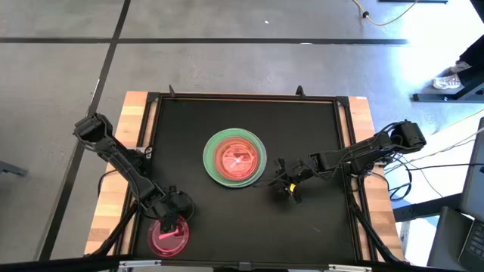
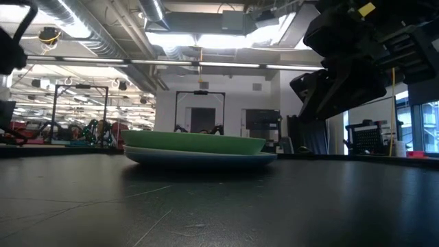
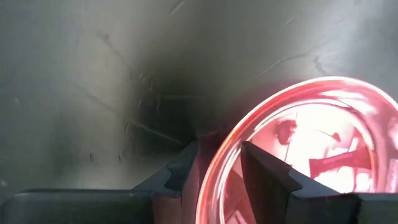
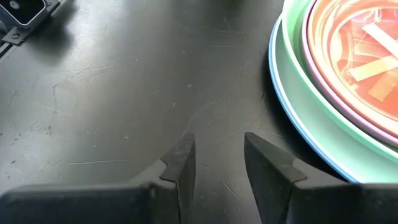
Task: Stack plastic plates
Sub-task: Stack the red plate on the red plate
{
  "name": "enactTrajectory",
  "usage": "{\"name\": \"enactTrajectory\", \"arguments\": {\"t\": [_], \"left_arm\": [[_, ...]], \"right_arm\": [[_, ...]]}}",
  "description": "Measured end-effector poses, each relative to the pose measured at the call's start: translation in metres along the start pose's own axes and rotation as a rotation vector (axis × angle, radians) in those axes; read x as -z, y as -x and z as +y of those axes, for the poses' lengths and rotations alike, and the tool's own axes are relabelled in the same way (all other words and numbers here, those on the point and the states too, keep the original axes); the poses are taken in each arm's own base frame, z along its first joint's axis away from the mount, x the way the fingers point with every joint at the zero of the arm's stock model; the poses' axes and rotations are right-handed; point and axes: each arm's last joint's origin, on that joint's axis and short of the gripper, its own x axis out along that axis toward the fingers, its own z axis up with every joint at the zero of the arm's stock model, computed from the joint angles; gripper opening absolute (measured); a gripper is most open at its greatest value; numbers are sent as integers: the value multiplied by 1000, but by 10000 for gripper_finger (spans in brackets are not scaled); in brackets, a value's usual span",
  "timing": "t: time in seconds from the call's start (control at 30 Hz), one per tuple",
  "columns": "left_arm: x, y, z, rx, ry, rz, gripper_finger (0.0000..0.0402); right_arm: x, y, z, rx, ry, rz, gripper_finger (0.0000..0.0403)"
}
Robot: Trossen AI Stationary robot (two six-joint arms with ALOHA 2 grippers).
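A stack of plastic plates [image 1: 234,157] sits mid-table: blue at the bottom, green above it [image 2: 199,142], then a pale magenta rim and orange-red plates inside [image 4: 348,56]. A small translucent pink-red plate [image 1: 168,236] lies apart near the table's near-left edge. My left gripper [image 1: 169,217] is at that plate's far rim and open around it, not yet shut. My right gripper [image 1: 286,187] hangs open just right of the stack and slightly nearer, close above the mat [image 4: 217,140], touching nothing. My left gripper [image 3: 219,149] has the pink-red plate's rim [image 3: 214,177] between its two fingers, one finger [image 3: 264,171] inside the plate and one [image 3: 180,174] outside. The fingers come slanting down from the far side, across the rim. Whether the plate is off the mat cannot be told.
The black mat [image 1: 318,128] lies in a raised dark frame with wooden table edges [image 1: 134,113] on both sides. Bare mat surrounds the stack. A small dark fixture [image 4: 25,15] shows at the mat's edge in the right wrist view.
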Motion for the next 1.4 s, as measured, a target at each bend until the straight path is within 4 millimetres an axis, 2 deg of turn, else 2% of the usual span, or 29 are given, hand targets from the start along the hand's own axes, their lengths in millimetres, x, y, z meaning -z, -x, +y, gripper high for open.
{"name": "enactTrajectory", "arguments": {"t": [0.23,0.5,0.6,0.73,0.9,1.13,1.4], "left_arm": [[5,-6,6,22,43,15,100],[-1,-7,9,34,38,18,14],[-8,-7,11,50,59,8,5],[-24,-1,16,55,139,-31,4],[-49,19,15,69,92,-177,4],[-92,51,20,-111,32,-500,2],[-132,81,38,-368,5,-714,3]], "right_arm": [[0,0,0,1,1,0,127],[0,0,-3,95,1,8,127],[0,0,-3,102,1,9,127],[0,0,-3,102,1,9,127],[0,0,-3,102,0,8,127],[0,0,-4,129,0,11,127],[0,0,-4,130,1,12,127]]}}
